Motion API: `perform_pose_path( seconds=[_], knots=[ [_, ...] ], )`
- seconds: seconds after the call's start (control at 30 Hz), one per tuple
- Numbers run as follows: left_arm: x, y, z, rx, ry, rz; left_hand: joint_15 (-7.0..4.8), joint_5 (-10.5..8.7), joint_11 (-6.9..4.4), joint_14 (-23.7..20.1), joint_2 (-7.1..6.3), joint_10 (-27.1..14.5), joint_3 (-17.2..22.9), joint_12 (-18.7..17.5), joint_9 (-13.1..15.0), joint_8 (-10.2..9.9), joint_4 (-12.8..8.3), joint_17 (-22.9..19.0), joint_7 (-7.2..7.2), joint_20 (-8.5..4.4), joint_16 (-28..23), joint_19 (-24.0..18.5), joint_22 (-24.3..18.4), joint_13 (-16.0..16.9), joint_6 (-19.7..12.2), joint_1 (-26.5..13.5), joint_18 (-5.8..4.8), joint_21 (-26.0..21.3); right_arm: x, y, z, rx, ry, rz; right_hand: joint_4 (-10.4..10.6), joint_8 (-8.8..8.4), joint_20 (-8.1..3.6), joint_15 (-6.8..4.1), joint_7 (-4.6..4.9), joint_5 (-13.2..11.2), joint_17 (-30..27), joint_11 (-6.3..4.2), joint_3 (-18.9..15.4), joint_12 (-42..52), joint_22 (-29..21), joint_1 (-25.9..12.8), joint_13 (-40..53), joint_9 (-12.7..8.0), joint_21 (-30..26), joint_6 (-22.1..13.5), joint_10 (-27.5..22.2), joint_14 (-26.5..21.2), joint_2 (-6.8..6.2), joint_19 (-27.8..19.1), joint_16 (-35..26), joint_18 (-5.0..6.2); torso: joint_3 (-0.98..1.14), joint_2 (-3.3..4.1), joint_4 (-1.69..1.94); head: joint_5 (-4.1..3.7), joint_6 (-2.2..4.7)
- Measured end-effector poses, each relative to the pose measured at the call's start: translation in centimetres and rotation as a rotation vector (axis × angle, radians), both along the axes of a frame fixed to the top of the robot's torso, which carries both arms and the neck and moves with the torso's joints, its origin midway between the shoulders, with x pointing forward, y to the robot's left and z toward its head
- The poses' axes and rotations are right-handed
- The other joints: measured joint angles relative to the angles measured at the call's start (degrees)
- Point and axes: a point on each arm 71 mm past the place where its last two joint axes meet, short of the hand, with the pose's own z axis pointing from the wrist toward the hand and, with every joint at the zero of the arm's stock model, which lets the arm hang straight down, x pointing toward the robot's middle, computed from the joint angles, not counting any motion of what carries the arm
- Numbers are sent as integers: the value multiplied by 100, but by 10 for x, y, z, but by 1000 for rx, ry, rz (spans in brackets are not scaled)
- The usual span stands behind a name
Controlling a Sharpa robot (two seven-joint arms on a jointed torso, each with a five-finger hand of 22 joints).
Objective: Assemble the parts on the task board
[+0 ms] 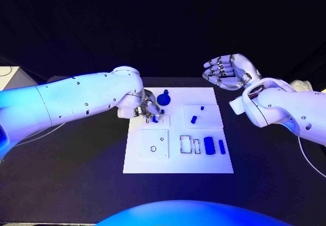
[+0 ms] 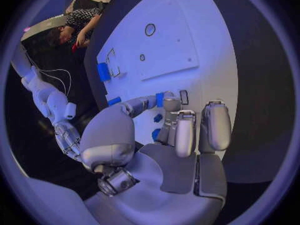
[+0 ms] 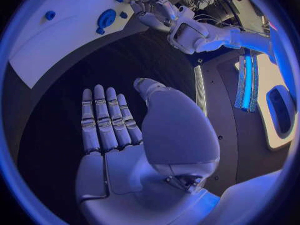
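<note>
The white task board (image 1: pixel 178 162) lies mid-table. My left hand (image 1: pixel 146 108) hovers low over its far-left part, thumb and a finger pinching a small blue part (image 2: pixel 160 99) just above the board; two more small blue pieces (image 2: pixel 157 118) show beneath the fingers. A round blue part (image 1: pixel 165 99) stands right beside that hand. Two blue pegs (image 1: pixel 193 119) sit on a raised square at the far right. A blue block (image 1: pixel 209 145) and a thin blue bar (image 1: pixel 222 147) lie near the right edge. My right hand (image 1: pixel 227 70) is raised beyond the board's far-right corner, holding nothing, fingers loosely curled.
A raised white square (image 1: pixel 154 142) with two holes sits at the board's near left, with empty rectangular slots (image 1: pixel 185 144) beside it. Black table (image 1: pixel 68 165) surrounds the board. My left arm (image 1: pixel 75 101) reaches in over the table's left side.
</note>
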Motion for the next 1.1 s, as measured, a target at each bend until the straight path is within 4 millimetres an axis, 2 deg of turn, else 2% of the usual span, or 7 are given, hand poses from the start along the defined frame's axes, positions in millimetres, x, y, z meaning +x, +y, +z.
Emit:
perform_pose_path(
  seconds=[0.53, 0.57, 0.6, 0.83, 0.9, 0.97, 1.1],
  knots=[
    [5, -5, 0, 13, 23, -8, 0, 0, -41, 1, 17, 125, -25, 56, -14, -37, -25, 0, -38, -20, 45, 22, 0, 100, 99, -18, 0, 0, -1, 1, 0, 0, 4, 6, -32, 0, -17, 22, 0, 0, -21, 9, 1, 0, -29, 0, -19, -5, 0, 0, -9, -21, 0, -25, -32, 0, -1, -7, 7, -8, -22],
    [5, -5, 0, 14, 24, -8, -1, 0, -49, 2, 25, 134, -31, 56, -15, -37, -31, 0, -35, -8, 49, 33, 0, 105, 104, -26, -14, 0, -1, 1, 0, 1, 4, 7, -32, 0, -17, 22, 0, 0, -21, 9, 1, 0, -30, 0, -19, -5, 0, 0, -9, -21, 0, -25, -32, 0, -1, -7, 8, -10, -22],
    [5, -5, 0, 14, 25, -8, -12, 0, -42, 13, 39, 147, -32, 56, -21, -38, -32, 0, -40, 0, 75, 42, 0, 108, 120, -41, -88, 0, -1, 1, 0, 1, 4, 7, -32, 0, -17, 22, 0, 0, -30, 9, 1, 0, -41, 0, -26, -5, 0, 0, -9, -21, 0, -24, -32, 0, -1, -7, 9, -12, -23],
    [7, -6, 0, 15, 31, -6, -42, -42, -71, 0, 119, 218, -39, 57, -32, -52, -39, 3, -92, -20, 82, 62, 0, 121, 152, -127, -91, 0, -1, 2, 0, 1, 6, 11, -32, 0, -17, 22, 0, 0, -40, 9, 1, 0, -59, 0, -34, -5, 0, 0, -9, -21, 0, -66, -32, 0, -3, -9, 8, -15, -9],
    [7, -6, 0, 15, 32, -5, -42, -68, -83, 0, 103, 245, -55, 57, -31, -69, -55, 5, -111, -20, 82, 62, 0, 121, 170, -168, -91, 0, -2, 2, 0, 1, 6, 12, -32, 0, -17, 22, 0, 0, -40, 9, 1, 0, -59, 0, -34, -8, 0, 0, -9, -21, 0, -66, -32, 0, -5, -9, 7, -18, -7],
    [7, -5, 0, 15, 32, -5, -43, -76, -92, -1, 100, 256, -3, 57, -32, -88, -187, 4, -124, -20, 82, 62, 0, 116, 184, -259, -90, 0, -2, 2, 0, 1, 7, 12, -32, 0, -17, 21, 0, 0, -43, 9, 1, 0, -62, 0, -36, -10, 0, 0, -9, -21, 0, -66, -32, 0, -5, -10, 7, -20, -7],
    [7, -5, 0, 15, 32, -4, -63, -76, -103, 19, 26, 268, -46, 57, -32, -119, -231, 4, -172, -20, 82, 62, -1, 109, 232, -320, -90, 0, -2, 2, 0, 1, 7, 12, -32, 0, -17, 21, 0, 0, -52, 9, 1, -23, -75, 0, -44, -10, 0, 0, -9, -21, 0, -66, -54, -1, -4, -10, 7, -26, -5]
  ],
)
